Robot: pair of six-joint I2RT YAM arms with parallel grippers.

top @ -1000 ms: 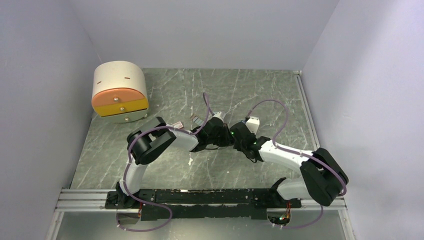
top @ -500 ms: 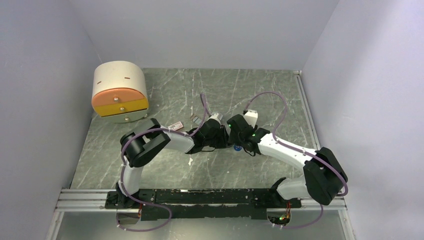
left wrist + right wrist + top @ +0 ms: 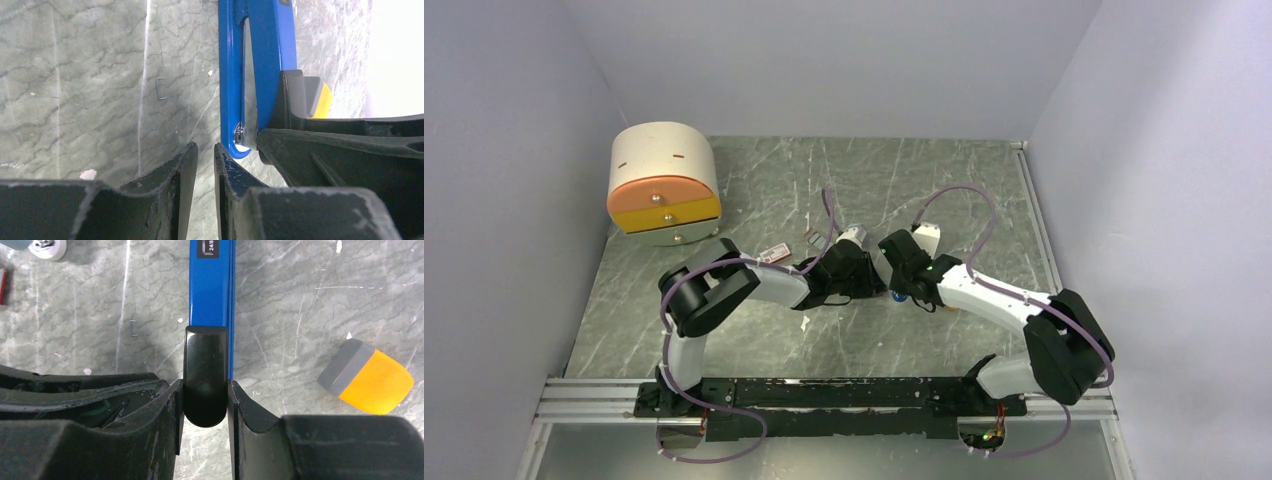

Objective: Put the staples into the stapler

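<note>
The stapler (image 3: 212, 285) is long and blue and lies on the table; its black top arm (image 3: 205, 370) is raised toward the right wrist camera. My right gripper (image 3: 205, 386) is shut on the rounded end of that black arm. In the left wrist view the stapler (image 3: 260, 55) stands just right of my left gripper (image 3: 205, 150), whose jaws are almost together with nothing between them. In the top view both grippers meet mid-table, left (image 3: 867, 284) and right (image 3: 896, 288), hiding most of the stapler (image 3: 900, 296). The staples strip is not visible. One loose staple (image 3: 133, 327) lies left of the stapler.
An orange block with a grey end (image 3: 367, 376) lies right of the stapler. A small red-and-white box (image 3: 772, 254) and a tiny piece (image 3: 814, 238) lie behind the left arm. A round drawer unit (image 3: 664, 185) stands at the far left.
My right gripper has moved up a little. The left arm's elbow has drawn back to the left. A bit of blue stapler now shows between the grippers.
</note>
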